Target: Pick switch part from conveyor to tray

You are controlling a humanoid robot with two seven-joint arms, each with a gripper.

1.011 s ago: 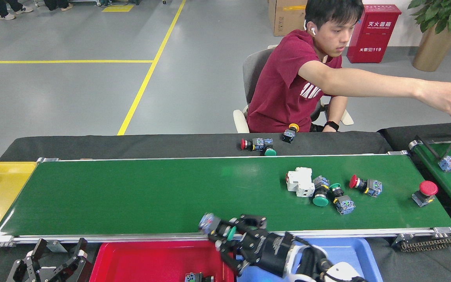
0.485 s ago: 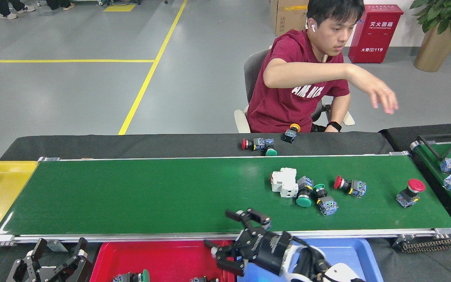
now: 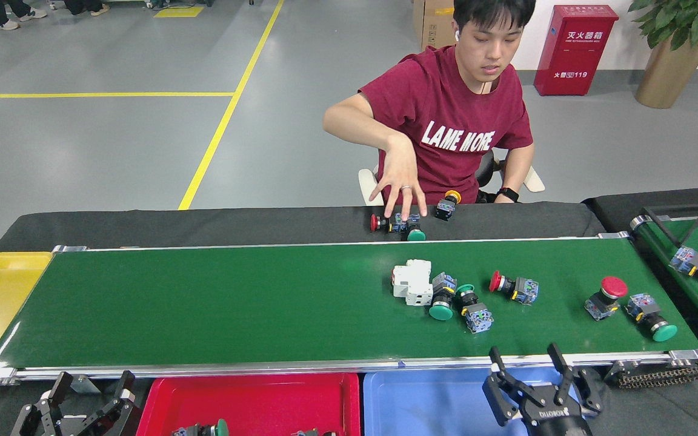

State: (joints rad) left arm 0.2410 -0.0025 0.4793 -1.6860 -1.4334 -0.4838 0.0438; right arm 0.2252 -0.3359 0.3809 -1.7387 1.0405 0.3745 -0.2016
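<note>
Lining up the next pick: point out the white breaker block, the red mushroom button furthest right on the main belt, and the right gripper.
White breaker block (image 3: 412,281), head view, top face.
Red mushroom button (image 3: 614,286), head view, red cap.
Right gripper (image 3: 526,372), head view, between fingertips.

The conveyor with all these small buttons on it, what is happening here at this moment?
A robot is sorting switch parts off the green conveyor into trays. Its right gripper is open and empty above the blue tray, near the belt's front rail. The left gripper waits open at the lower left. The red tray already holds a few parts. Several buttons and a white block lie on the belt. A seated person's hand reaches for parts on the black cloth behind it.
</note>
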